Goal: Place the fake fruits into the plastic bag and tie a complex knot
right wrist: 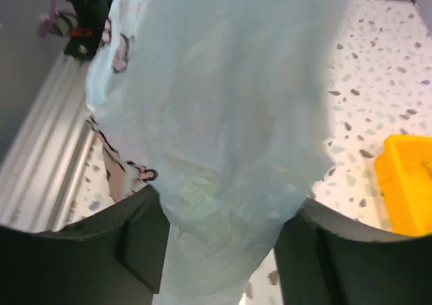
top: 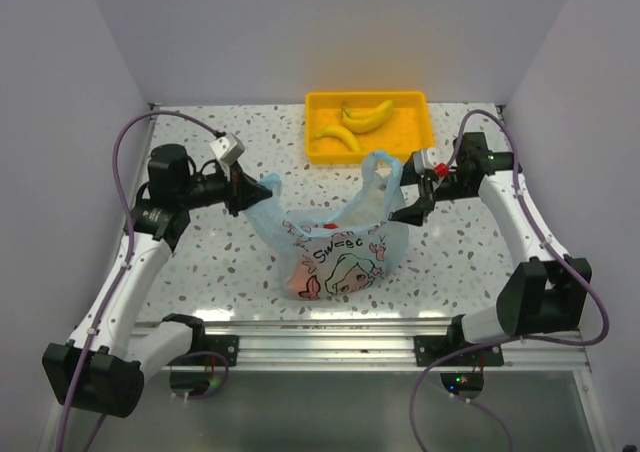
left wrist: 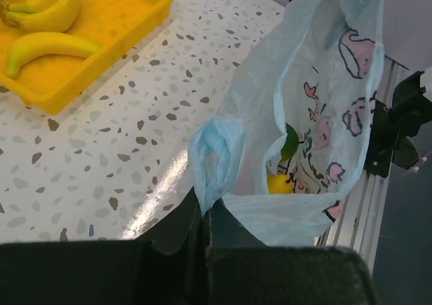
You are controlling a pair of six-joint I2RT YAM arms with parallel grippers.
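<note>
Closest to the lens, the left pincer (left wrist: 206, 214) was clenched on a folded handle loop (left wrist: 217, 150) of the plastic bag (top: 340, 242), its black jaws pressed together with pale-blue film pinched between them. The right pincer (right wrist: 223, 251) had a thick bunch of the bag's other side between its jaws. They stood apart around that bunch, and I judged them to be still closing on it, since from above the film stood as an open loop between that pincer's open jaws. The bag hung between the two arms, its base on the worktop (top: 200, 262) about midway between the left and right edges and nearer the near edge than the far one. Through its mouth a yellow lemon (left wrist: 280, 183) and a green lime (left wrist: 290, 143) showed. Three bananas (top: 352, 124) lay in the yellow tray (top: 422, 144) at the middle of the far edge, so filling looked unfinished, and no knot had been made. Both pincers were occupied, so letting one side go to fetch a banana could let the limp mouth fold shut, or the bag slump and spill fruit. Pulling harder could tear the thin film or slip it from the jaws. The fruits inside could not be counted, and a reddish-orange patch low in the bag was unclear. The right wrist view was nearly all film, hiding the pads.
</note>
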